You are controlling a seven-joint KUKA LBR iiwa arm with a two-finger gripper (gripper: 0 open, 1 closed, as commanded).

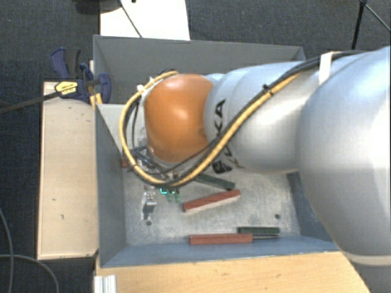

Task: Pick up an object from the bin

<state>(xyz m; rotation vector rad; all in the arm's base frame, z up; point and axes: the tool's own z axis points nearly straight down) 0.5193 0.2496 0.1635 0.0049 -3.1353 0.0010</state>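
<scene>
Here, 2 red-brown bars [211, 200], 2 dark green bars [258, 230], grey bin [110, 182]

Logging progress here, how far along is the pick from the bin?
Nothing looks picked: the slanted reddish bar, the flat reddish bar and the dark green stick lie on the bin floor. The claw is down near the slanted bar. Gripping and lifting remain.

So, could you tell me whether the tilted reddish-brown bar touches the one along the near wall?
Apart. The camera view shows bare bin floor between the tilted bar and the bar along the near wall.
</scene>
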